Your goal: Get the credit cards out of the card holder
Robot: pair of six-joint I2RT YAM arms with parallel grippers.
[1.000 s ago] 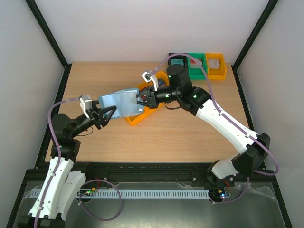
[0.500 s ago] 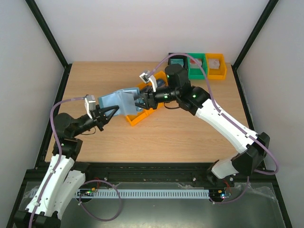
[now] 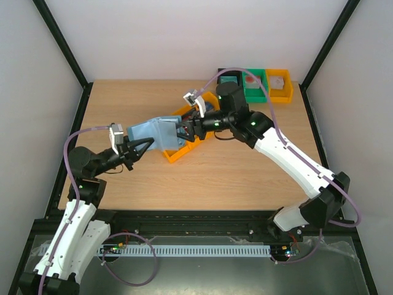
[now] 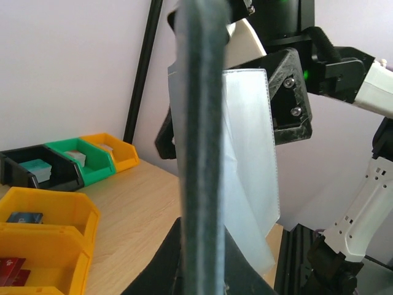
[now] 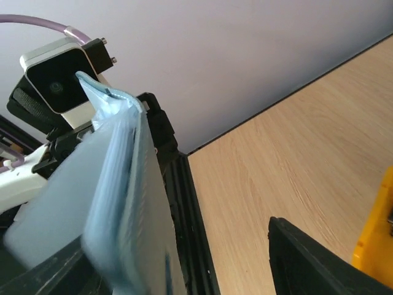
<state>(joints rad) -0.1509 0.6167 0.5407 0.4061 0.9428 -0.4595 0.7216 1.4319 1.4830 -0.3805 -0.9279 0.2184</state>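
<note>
Above the table (image 3: 245, 178), the card holder (image 3: 153, 132) is being held in the air by the left gripper (image 3: 139, 149) alone, whose jaws are being pressed shut on the holder's 8 o'clock end. The right gripper (image 3: 184, 130) is being positioned at the holder's 3 o'clock edge with its jaws apart, gripping nothing.

With only one end pinched, the soft holder is probably being allowed to sag or twist. If it swings, a sleeve could be missed by the right fingers, or a loose card could be shaken out past the orange bin (image 3: 177, 152) lying at its 5 o'clock. The thin pinch could also slip, and the holder would be dropped.

In the top view the bin's contents are being partly hidden. In the left wrist view two credit cards are being shown inside it — a dark card (image 4: 24, 217) and a red card (image 4: 9, 270) — along with a clear sleeve (image 4: 249, 153) that looks empty. Whether more cards are being carried inside cannot be told. Only in the right wrist view is the wide gap between the holder and the far finger (image 5: 313, 258) being shown.
</note>
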